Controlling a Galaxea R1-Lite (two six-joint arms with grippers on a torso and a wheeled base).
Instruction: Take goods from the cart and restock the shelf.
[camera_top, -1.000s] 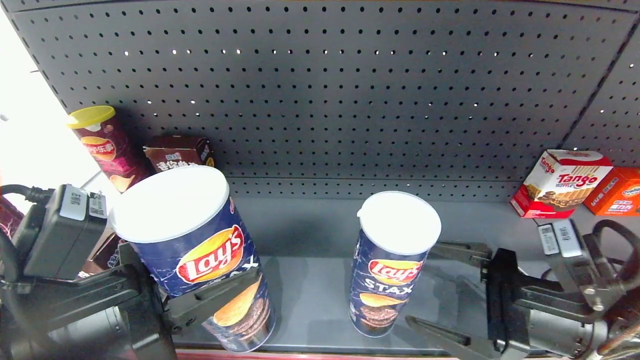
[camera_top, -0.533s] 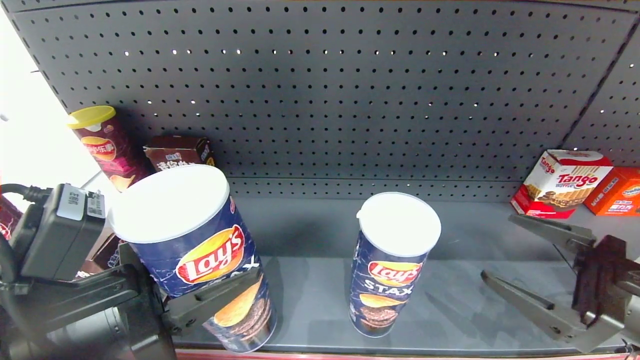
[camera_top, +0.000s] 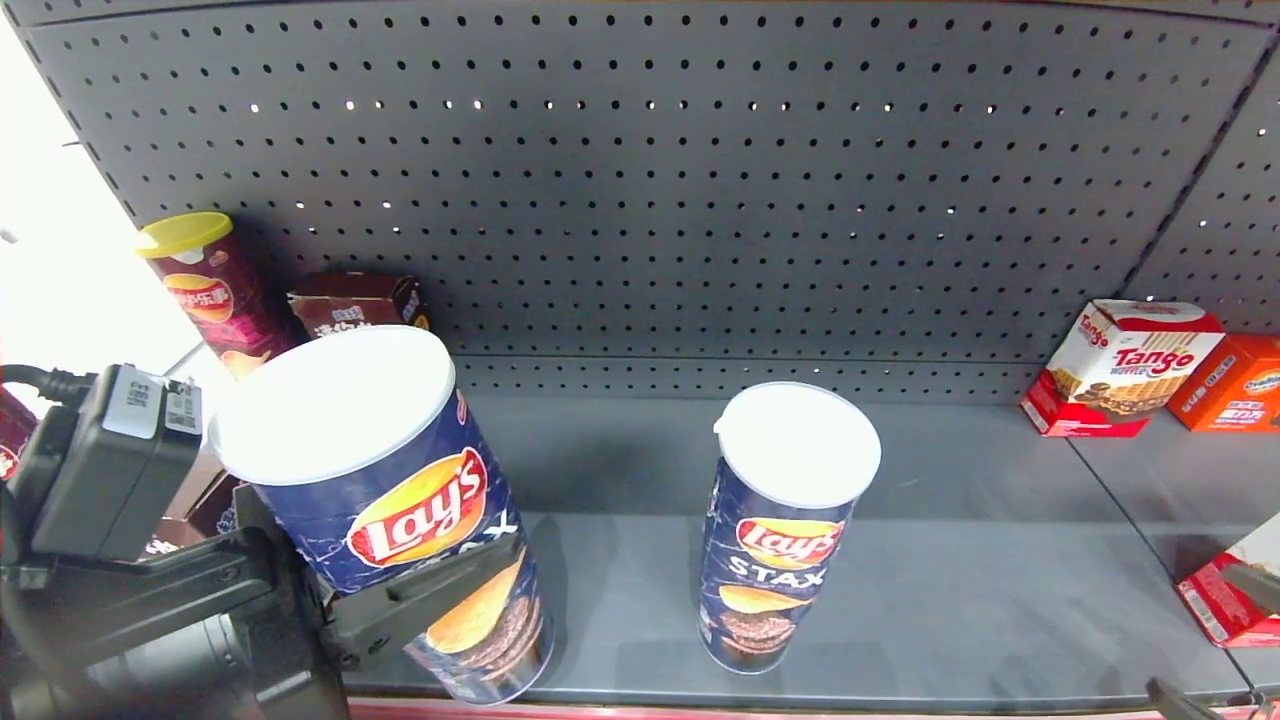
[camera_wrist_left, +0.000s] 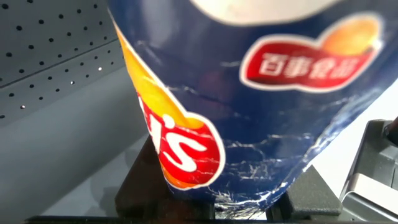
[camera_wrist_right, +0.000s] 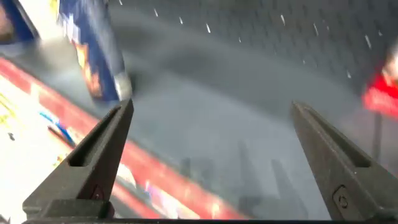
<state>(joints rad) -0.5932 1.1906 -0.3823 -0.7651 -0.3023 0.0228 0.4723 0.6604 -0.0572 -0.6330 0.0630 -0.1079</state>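
My right gripper (camera_wrist_right: 211, 107) has pulled back to the lower right, jaws spread and empty, leaving one chip can (camera_top: 775, 560) standing free in the middle of the shelf (camera_top: 980, 610): that one is stocked. Its long axis is upright, lid up, logo toward me. At lower left my left gripper (camera_top: 390, 545) is clamped on a second can (camera_top: 400, 480), also upright.

Logos: held can (camera_top: 400, 520), shelf can (camera_top: 785, 560), red box (camera_top: 1125, 365); rest seemingly illegible.

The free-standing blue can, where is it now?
Head view: the free-standing can stands upright on the shelf near its front edge, right of the held can in the left gripper.
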